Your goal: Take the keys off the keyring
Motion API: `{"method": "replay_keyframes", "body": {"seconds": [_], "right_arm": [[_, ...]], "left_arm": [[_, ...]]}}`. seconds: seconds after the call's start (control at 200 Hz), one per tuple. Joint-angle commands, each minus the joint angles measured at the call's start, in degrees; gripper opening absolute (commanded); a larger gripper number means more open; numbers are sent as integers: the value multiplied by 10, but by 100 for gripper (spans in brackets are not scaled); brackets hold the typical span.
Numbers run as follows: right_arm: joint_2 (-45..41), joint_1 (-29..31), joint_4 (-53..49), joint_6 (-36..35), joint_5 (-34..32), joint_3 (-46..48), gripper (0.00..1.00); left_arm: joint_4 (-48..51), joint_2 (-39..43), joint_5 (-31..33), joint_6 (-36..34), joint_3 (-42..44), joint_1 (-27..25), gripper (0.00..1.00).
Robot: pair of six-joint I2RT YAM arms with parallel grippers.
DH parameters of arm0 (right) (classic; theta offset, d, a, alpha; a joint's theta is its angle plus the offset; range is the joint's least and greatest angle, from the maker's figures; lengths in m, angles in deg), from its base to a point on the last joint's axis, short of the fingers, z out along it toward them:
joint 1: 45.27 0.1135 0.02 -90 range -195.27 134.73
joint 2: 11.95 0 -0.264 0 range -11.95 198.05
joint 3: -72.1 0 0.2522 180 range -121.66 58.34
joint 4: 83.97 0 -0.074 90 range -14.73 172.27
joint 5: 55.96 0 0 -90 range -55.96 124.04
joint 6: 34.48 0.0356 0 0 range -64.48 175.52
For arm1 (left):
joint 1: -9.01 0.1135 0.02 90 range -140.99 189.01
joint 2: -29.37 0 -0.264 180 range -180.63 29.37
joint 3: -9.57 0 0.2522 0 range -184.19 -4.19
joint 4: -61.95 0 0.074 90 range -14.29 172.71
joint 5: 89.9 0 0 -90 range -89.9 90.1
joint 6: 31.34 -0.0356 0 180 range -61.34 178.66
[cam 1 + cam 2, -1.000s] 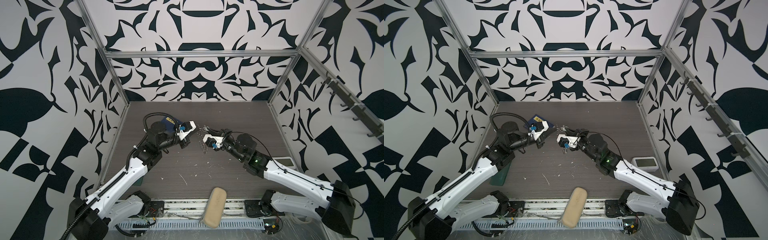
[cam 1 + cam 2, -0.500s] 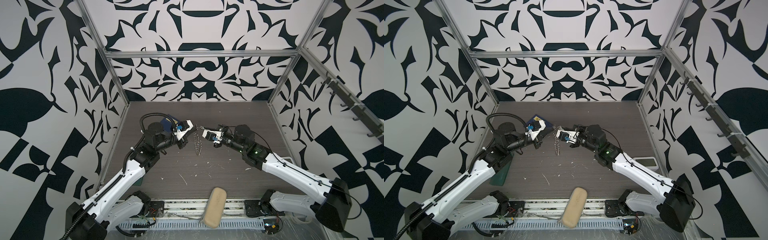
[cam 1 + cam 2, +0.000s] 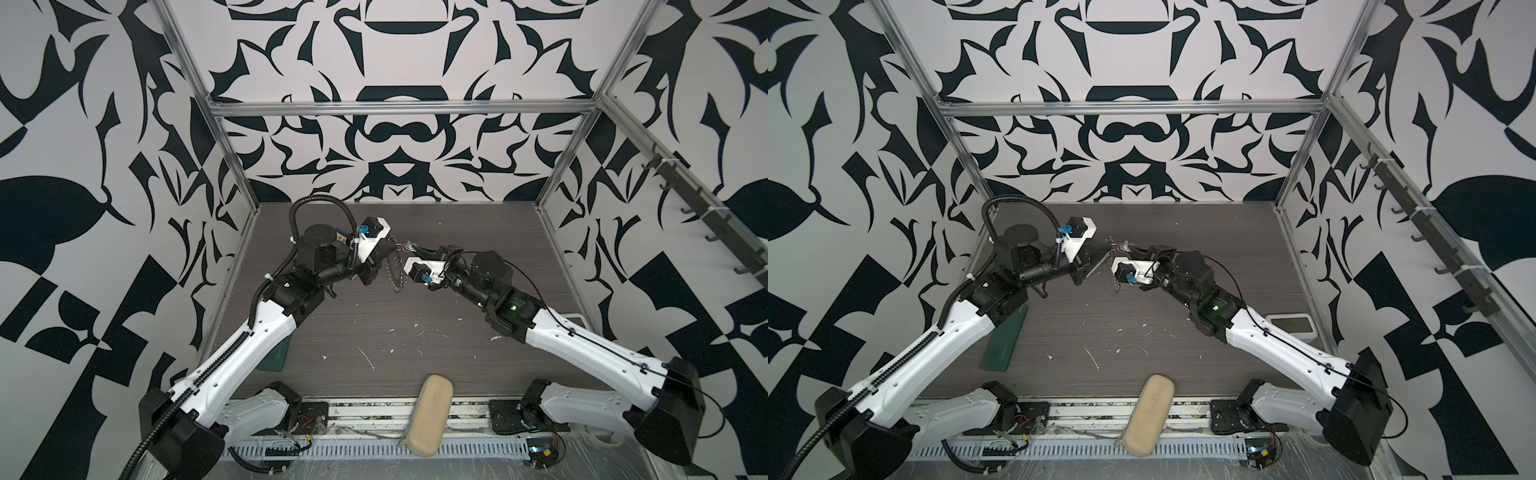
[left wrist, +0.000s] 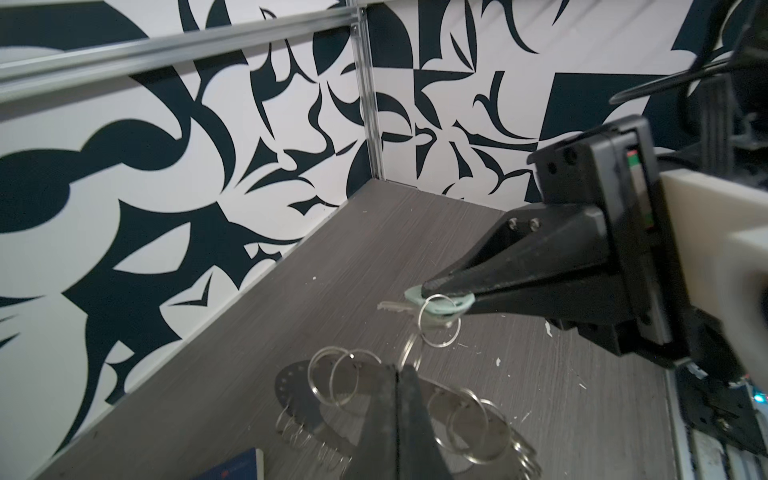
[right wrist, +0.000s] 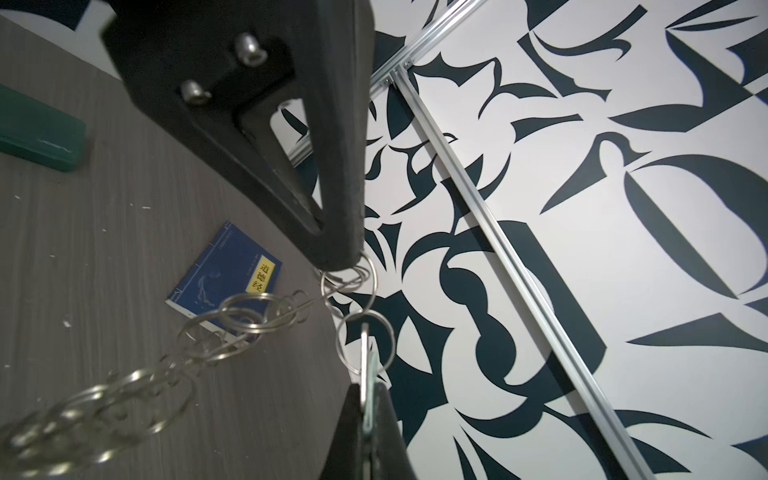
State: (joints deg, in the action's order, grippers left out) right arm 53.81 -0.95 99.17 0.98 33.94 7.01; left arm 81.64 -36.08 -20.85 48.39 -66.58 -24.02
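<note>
Currently the left end effector clamps the wide flat grey metal keyring. The right end effector pinches the small silver mint-tagged key.

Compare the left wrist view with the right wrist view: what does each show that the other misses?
Left wrist only: the keyring as a flat grey holed plate, and the keys broadside, blade and mint tag. Right wrist only: the green case and the yellow label on the blue book. Both: the left gripper shut on one of the keyring's split rings, the right gripper shut on the keys, all held above the table.
</note>
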Motion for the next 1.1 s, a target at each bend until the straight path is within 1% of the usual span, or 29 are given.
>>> {"method": "replay_keyframes", "body": {"seconds": [0.0,0.19,0.37,0.58,0.6,0.74,0.955,1.095], "right_arm": [[-18,-10,45,-41,-67,-45,0],[12,-10,53,-65,-43,-88,0],[44,-17,38,-62,-16,-134,0],[65,-22,18,-49,14,-176,0],[66,-22,18,-50,16,-178,0],[70,-22,17,-39,31,-194,0],[85,-22,7,-21,66,-225,0],[93,-21,4,-7,87,-240,0]], "left_arm": [[69,-16,91,47,-38,27,0],[106,-41,88,88,-63,29,0],[145,-62,69,115,-86,34,0],[176,-71,27,138,-106,46,0],[181,-90,22,141,-111,49,0],[216,-113,-18,174,-138,72,0],[245,-138,-49,179,-168,73,0],[245,-144,-65,181,-177,74,0]]}}
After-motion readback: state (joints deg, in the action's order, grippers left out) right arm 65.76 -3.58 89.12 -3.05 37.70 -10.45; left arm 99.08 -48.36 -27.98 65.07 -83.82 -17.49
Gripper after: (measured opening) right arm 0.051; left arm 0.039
